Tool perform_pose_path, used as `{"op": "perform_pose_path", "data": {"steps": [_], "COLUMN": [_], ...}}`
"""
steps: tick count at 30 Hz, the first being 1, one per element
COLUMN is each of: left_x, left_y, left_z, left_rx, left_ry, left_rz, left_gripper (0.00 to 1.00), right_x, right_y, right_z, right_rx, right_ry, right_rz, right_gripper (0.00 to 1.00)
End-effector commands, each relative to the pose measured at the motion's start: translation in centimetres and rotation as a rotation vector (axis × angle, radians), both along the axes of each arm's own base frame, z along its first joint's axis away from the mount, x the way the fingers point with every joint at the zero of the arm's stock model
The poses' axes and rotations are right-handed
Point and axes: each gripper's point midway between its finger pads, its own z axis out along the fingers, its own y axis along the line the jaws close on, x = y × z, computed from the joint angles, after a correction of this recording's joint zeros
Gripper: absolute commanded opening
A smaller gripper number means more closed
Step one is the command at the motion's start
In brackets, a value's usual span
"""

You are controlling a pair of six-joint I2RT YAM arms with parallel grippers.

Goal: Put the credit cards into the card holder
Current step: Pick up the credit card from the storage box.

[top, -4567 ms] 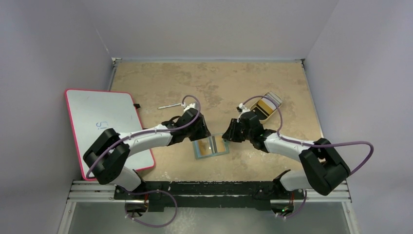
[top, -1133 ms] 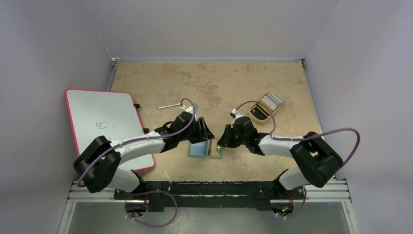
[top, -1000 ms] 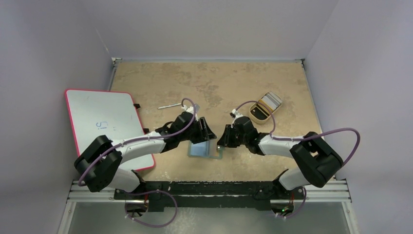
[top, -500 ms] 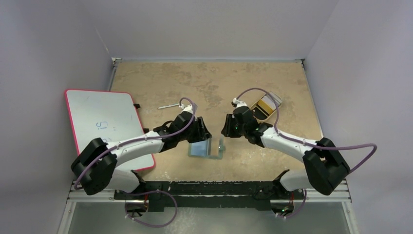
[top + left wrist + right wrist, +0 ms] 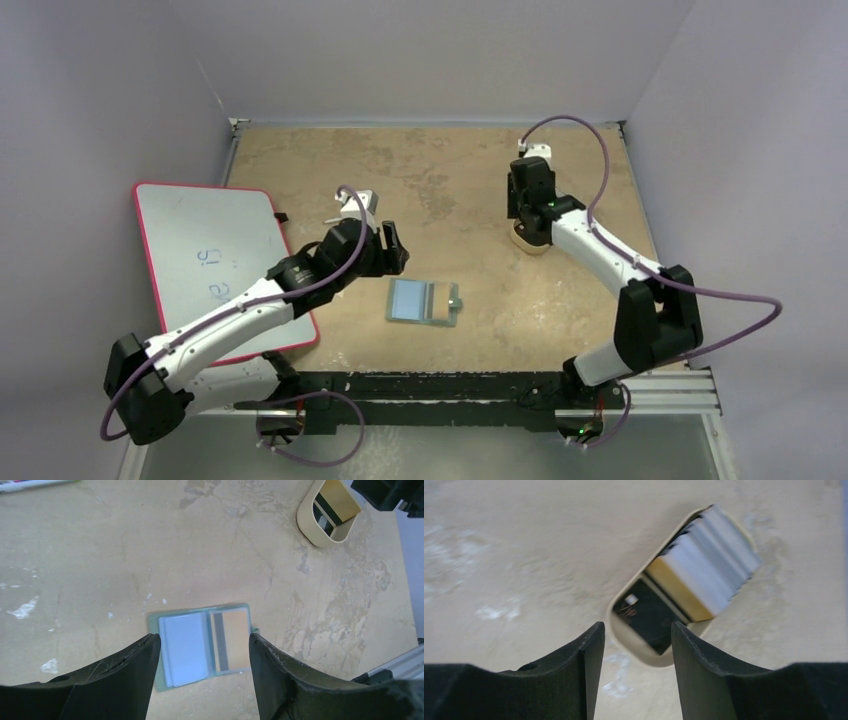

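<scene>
**On a mottled tan tabletop, an open card holder lies between two empty grippers**

Across the scene a stone-patterned beige tabletop (image 5: 420, 170) fills the floor of a small booth. Its surface is blotched with darker brown patches and a few white scuffs. Pale lilac-grey walls (image 5: 420, 50) close it in on the left, far and right sides. An aluminium rail (image 5: 430, 395) runs along the near edge, where both arms are bolted.

The card holder (image 5: 424, 302) lies flat and unfolded near the middle of the table, toward the near edge, touched by neither arm. In the left wrist view its left pocket is pale blue. Its right pocket holds a yellow-orange card (image 5: 231, 640) with a dark stripe.

The left gripper (image 5: 392, 250) hovers just left of and beyond the holder. Its fingers are spread apart with nothing between them.

The right gripper (image 5: 530, 218) hangs over a tan rounded tray (image 5: 528, 243) on the far-right part of the table, well apart from the holder. Its fingers also stand apart and hold nothing. The right wrist view is slightly blurred. It shows the remaining credit cards (image 5: 696, 575) in that tray: a black one, a yellow-orange one, then white-grey ones.

A whiteboard (image 5: 215, 260) with a pink-red frame lies at the left edge of the table, partly under the left arm. A slim white marker (image 5: 345, 217) rests on the table just right of its far corner.
</scene>
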Motion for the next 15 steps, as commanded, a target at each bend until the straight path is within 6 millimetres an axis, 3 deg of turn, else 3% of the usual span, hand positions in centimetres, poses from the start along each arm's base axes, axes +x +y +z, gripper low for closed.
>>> {"op": "perform_pose_path", "data": {"steps": [1, 4, 10, 15], "left_x": [-0.1, -0.7, -1.3, -1.5], "left_y": [2.4, 3.3, 6.1, 6.6], "left_z": [3.1, 4.1, 4.0, 4.5], "left_rx": [0.081, 0.096, 0.174, 0.167], "left_ry": [-0.084, -0.097, -0.127, -0.143], "left_rz": [0.014, 0.008, 0.053, 0.063], "left_gripper": [0.65, 0.65, 0.66, 0.66], "right_x": [1.8, 2.9, 4.1, 4.5], "right_y": [-5.4, -7.3, -8.5, -9.7], "right_z": [0.5, -0.5, -2.4, -4.0], "right_rx": [-0.236, -0.264, -0.348, -0.392], "right_ry": [0.065, 0.128, 0.214, 0.269], "right_rz": [-0.074, -0.103, -0.104, -0.115], "right_gripper": [0.56, 0.59, 0.63, 0.61]}}
